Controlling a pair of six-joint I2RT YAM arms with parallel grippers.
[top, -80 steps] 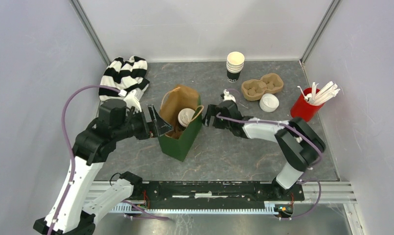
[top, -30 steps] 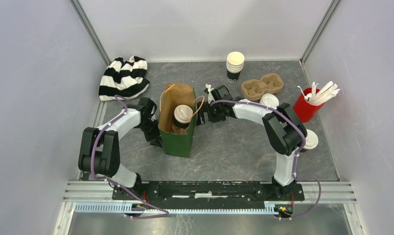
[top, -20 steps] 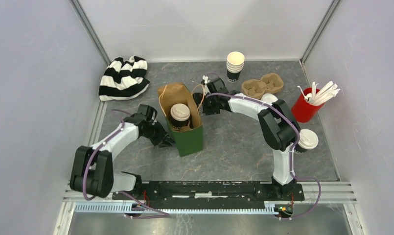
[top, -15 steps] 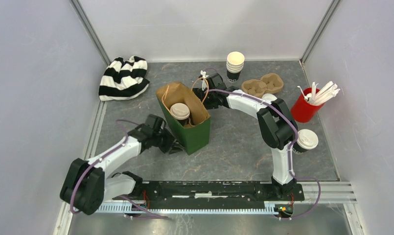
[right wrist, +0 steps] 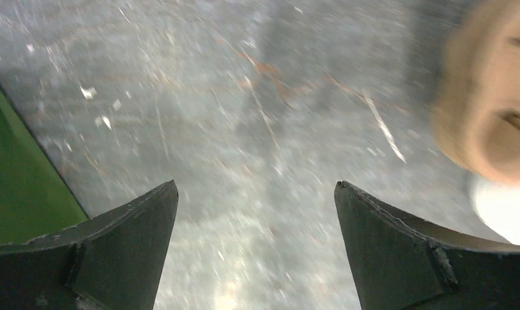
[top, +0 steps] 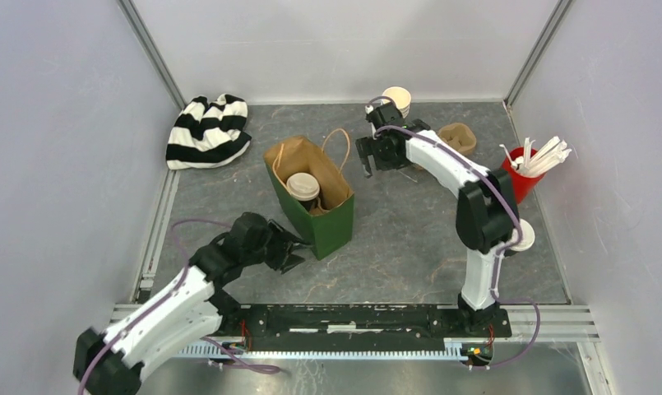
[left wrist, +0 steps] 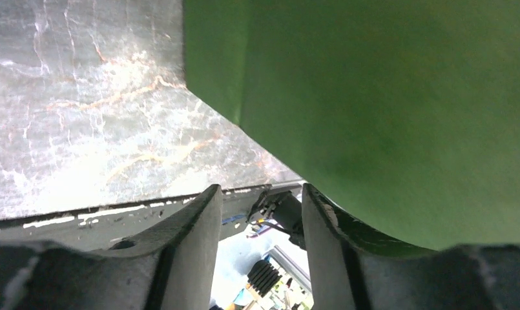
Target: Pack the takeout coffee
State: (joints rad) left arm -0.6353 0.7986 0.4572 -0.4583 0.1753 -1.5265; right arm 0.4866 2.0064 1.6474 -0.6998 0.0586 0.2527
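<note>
Inside the green bag (top: 331,232), the lidded cup (top: 303,186) stands just beyond the left gripper (top: 292,253).

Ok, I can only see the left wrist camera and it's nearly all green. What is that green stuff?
Observer: It's the side of a green paper bag. The top camera shows it standing open on the table.
Operator: Is there a coffee in it?
Observer: Yes, one lidded cup sits inside the bag.
Operator: And where's the other coffee?
Observer: Outside the bag. A white lid peeks out from behind the right arm, over by the table's right side. The cup under it is hidden.
</note>
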